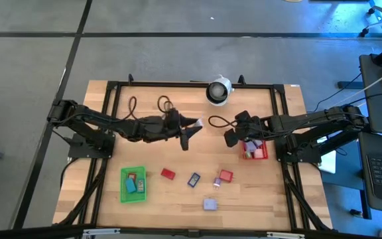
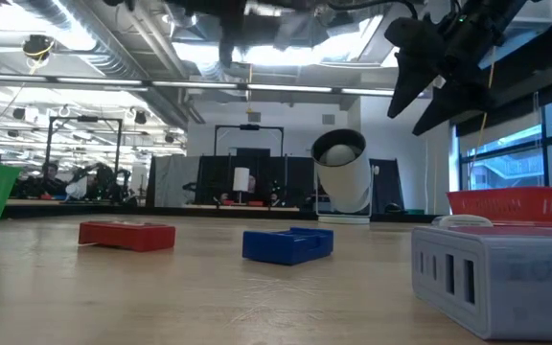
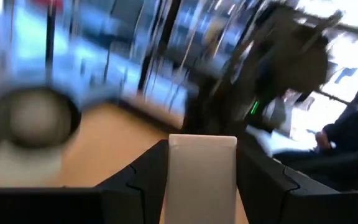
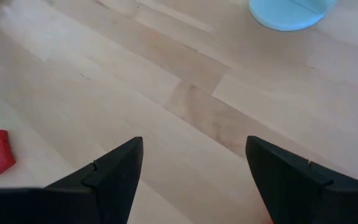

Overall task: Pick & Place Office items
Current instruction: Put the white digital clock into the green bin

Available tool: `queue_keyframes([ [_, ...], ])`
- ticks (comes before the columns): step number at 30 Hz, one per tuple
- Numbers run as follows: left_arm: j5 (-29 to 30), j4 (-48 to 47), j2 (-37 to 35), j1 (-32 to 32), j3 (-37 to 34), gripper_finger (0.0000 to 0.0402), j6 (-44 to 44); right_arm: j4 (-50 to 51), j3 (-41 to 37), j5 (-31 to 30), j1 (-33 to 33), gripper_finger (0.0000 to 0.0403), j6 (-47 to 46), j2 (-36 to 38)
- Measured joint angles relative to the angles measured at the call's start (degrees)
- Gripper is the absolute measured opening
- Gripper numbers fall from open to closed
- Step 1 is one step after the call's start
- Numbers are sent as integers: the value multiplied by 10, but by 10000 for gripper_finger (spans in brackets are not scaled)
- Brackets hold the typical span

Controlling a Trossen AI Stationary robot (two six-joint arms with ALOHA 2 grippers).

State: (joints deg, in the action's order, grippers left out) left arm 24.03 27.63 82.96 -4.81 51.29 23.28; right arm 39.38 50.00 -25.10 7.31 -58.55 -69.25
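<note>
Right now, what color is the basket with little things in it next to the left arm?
Bright green. The high view shows it best, looking down into it.

Count, from overhead.

Arms: two, each with one gripper — left gripper (image 1: 190,131), right gripper (image 1: 231,137).

Bins: two — one green bin (image 1: 124,190), one red bin (image 1: 262,154).

Round white-and-black device (image 1: 218,91): one.

Small pieces loose on the table (image 1: 178,206): five — red piece (image 1: 168,174), blue piece (image 1: 193,180), second red piece (image 1: 226,176), tiny lavender piece (image 1: 216,181), larger lavender piece (image 1: 209,204).

Pieces in the green bin: at least two; exact count unclear.

Pieces in the red bin: cannot be counted.
</note>
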Motion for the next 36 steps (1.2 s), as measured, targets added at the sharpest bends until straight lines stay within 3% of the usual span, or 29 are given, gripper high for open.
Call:
queue_keyframes([
  [6, -89, -219, -23, -26, 0, 156, 229, -1, 0, 0, 0, 286, 31, 0],
  [10, -131, -367, -58, -72, 0, 158, 334, -4, 0, -8, -4, 286, 53, 0],
  [15, -148, -559, -95, -170, 0, 157, 480, -5, 0, -21, -17, 286, 57, 0],
  [21, -139, -728, -85, -282, 0, 160, 713, -12, 0, -26, -36, 286, 59, 0],
  [28, -139, -790, -37, -360, -3, 159, 884, -22, 0, -25, -52, 286, 65, 0],
  [36, -141, -790, 28, -371, -3, 169, 916, -61, 0, -25, -58, 286, 82, 0],
])
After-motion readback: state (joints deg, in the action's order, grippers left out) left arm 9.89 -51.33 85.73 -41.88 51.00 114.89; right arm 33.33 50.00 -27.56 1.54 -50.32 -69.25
